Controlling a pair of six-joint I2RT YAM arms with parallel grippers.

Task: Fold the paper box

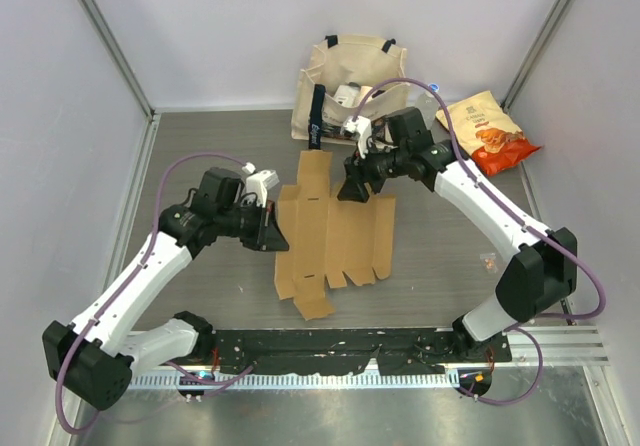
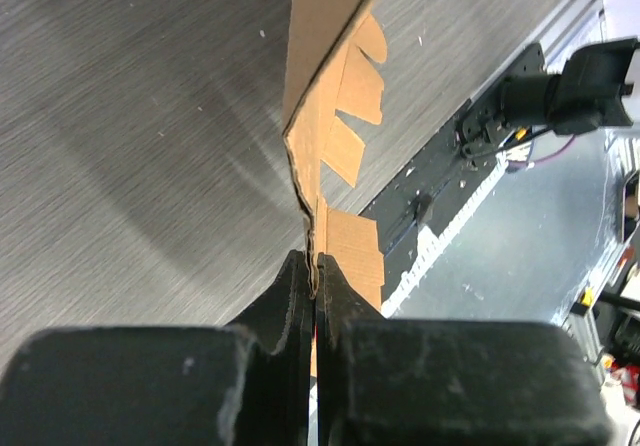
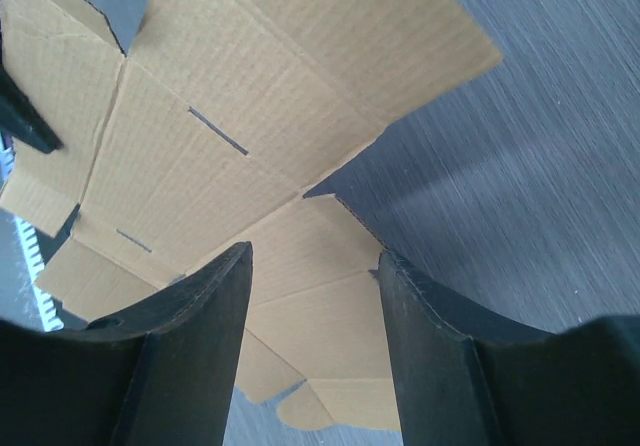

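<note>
Top external: left gripper [image 1: 274, 234] pinches the paper box [image 1: 335, 231] by its left edge, middle of the bench [image 1: 440, 266]; right gripper [image 1: 352, 189] gapes over the far edge.

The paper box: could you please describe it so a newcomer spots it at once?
On the grey table, find the beige tote bag at the back. Just nearer lies the paper box, an unfolded, unprinted brown cardboard sheet with flaps and slots.

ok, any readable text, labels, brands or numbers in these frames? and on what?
No legible text in any view.
Tote bag: printed, too small to read.
Snack packet: print blurred, unreadable.
Paper box: plain, no print visible.
</note>
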